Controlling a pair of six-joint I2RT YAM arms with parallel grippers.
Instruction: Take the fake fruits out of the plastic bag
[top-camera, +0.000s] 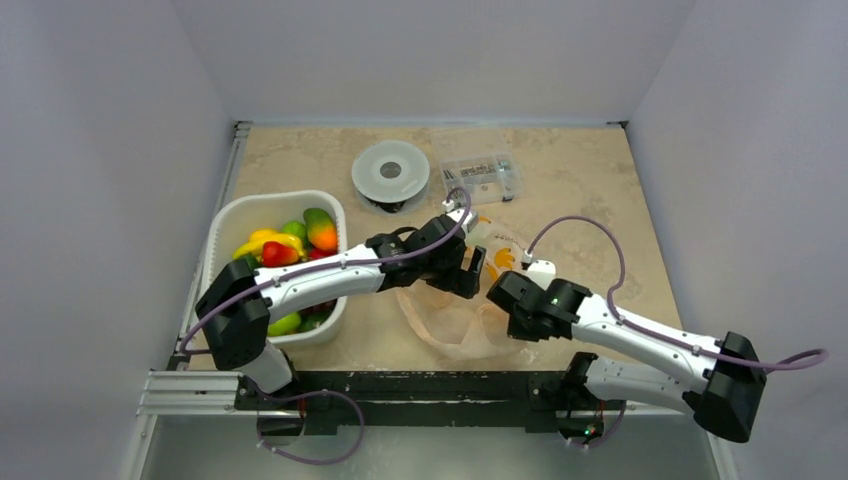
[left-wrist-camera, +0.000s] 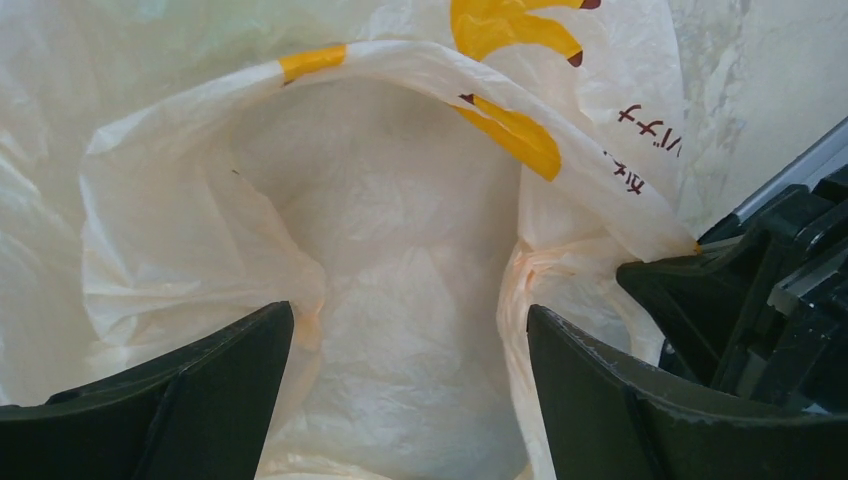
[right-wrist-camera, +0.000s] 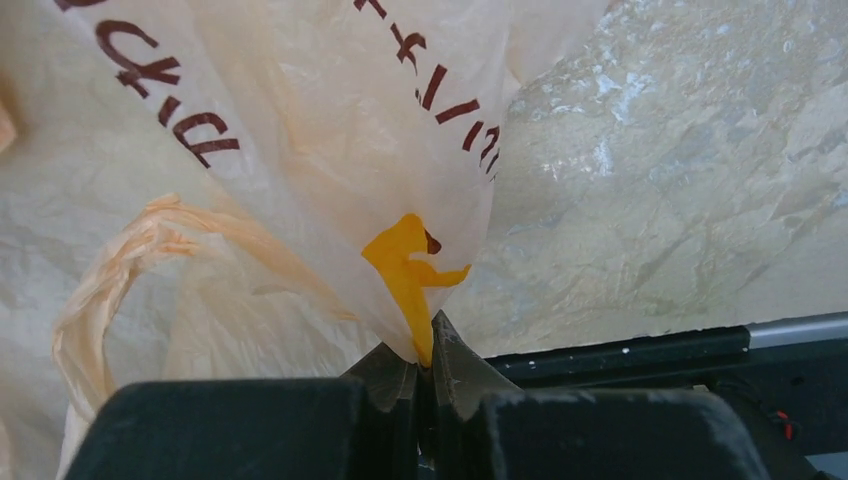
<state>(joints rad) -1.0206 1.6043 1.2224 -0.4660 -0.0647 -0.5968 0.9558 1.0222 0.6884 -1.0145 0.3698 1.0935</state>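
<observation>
Right gripper (right-wrist-camera: 425, 345), fingers pressed together, pinches a yellow-printed fold of the plastic bag (top-camera: 455, 322) at the middle of the tabletop's near edge. Beside it the left gripper (left-wrist-camera: 410, 340) is spread wide, its dark fingers (left-wrist-camera: 190, 390) on either side of the bag's gaping mouth, crinkled film bunched against them (whether they press it cannot be told). The beige, marble-patterned table (top-camera: 580, 200) sits boxed in by plain white walls. The fake fruits (top-camera: 290, 245), green, yellow, red and orange, fill a white basket (top-camera: 222, 230) by the left edge. A round white spool (top-camera: 391, 172) and a clear box (top-camera: 482, 176) stand near the far edge.
</observation>
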